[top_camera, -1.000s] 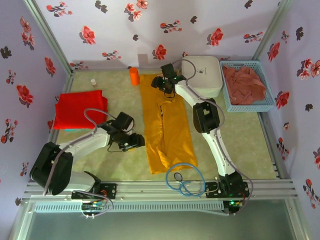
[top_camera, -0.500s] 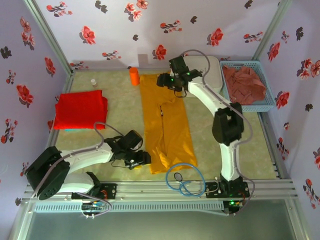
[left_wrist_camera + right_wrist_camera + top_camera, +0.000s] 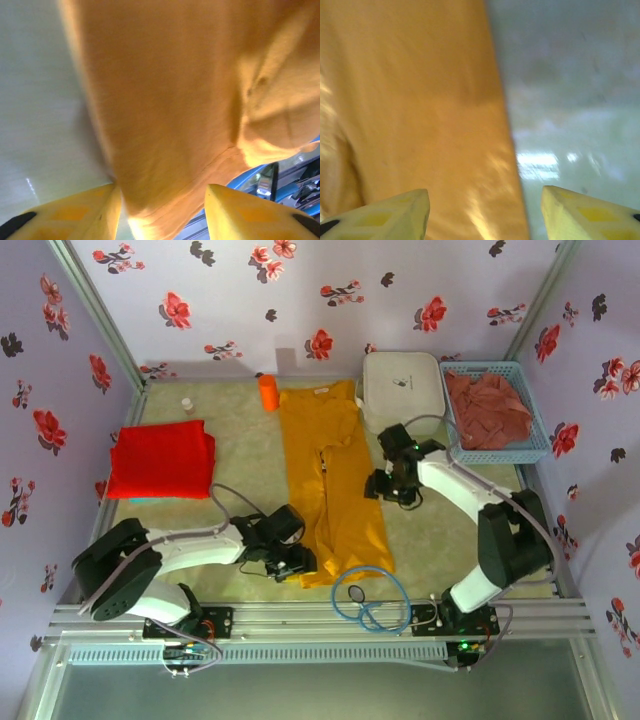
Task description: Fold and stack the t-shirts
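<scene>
One loop of blue cable (image 3: 372, 598) lies at the near edge of the worktop (image 3: 250, 455), just beside the near hem of the golden-yellow t-shirt (image 3: 330, 480). The left gripper (image 3: 297, 562) sits low at that hem's left corner. In the left wrist view its yellow fingers (image 3: 75, 215) are spread apart with the cloth's edge between them, not pinched. The golden-yellow t-shirt is laid out as a long narrow strip running from near to far down the middle of the worktop. Farther along, the right gripper (image 3: 385, 485) is at the strip's right edge, its jaws also apart, over the cloth's edge and the bare worktop beside it. To the left, well apart, the bright red t-shirt (image 3: 160, 458) lies folded. At the far side stand an orange cylinder (image 3: 268, 392), a white rounded case (image 3: 402, 390) and a blue basket (image 3: 497, 453) holding the crumpled reddish-pink t-shirt (image 3: 490, 405).
</scene>
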